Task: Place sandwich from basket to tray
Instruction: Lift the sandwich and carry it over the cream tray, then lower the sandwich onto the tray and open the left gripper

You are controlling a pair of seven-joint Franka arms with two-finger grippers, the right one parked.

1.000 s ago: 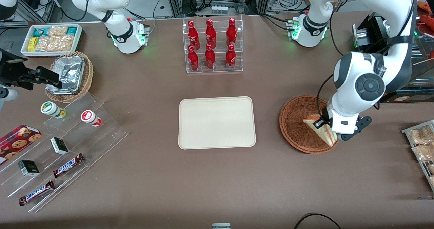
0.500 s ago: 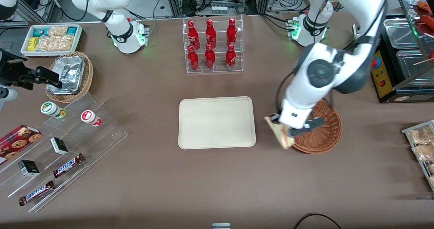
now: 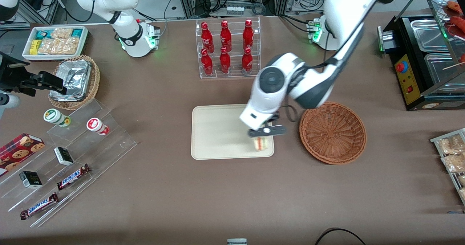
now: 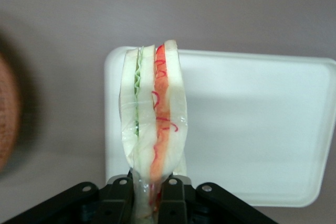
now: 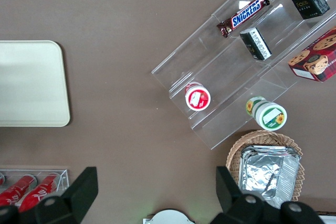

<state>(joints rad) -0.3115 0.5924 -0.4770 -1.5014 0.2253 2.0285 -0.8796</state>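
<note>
Pincer (image 3: 262,136) of the working left arm hangs over the corner of the flat cream-coloured rectangular tray (image 3: 218,129) that lies nearest the round reddish-brown woven wicker basket (image 3: 332,132), and its two black fingers (image 4: 122,195) are closed tight on the small triangular sandwich (image 3: 259,143) of pale white bread. In the wrist view the sandwich (image 4: 153,129) stands on edge between the fingers, its cut side facing the camera, with a green layer and a red-orange layer running along it, and a clear wrap shows around the bread. From this view it hangs over the tray near one short end. Whether the sandwich touches the tray's surface cannot be told. The basket holds nothing and sits just beside the tray, toward the working arm's end of the worktop (image 3: 218,194). A clear rack of red bottles (image 3: 227,49) stands farther from the front camera than the tray.
</note>
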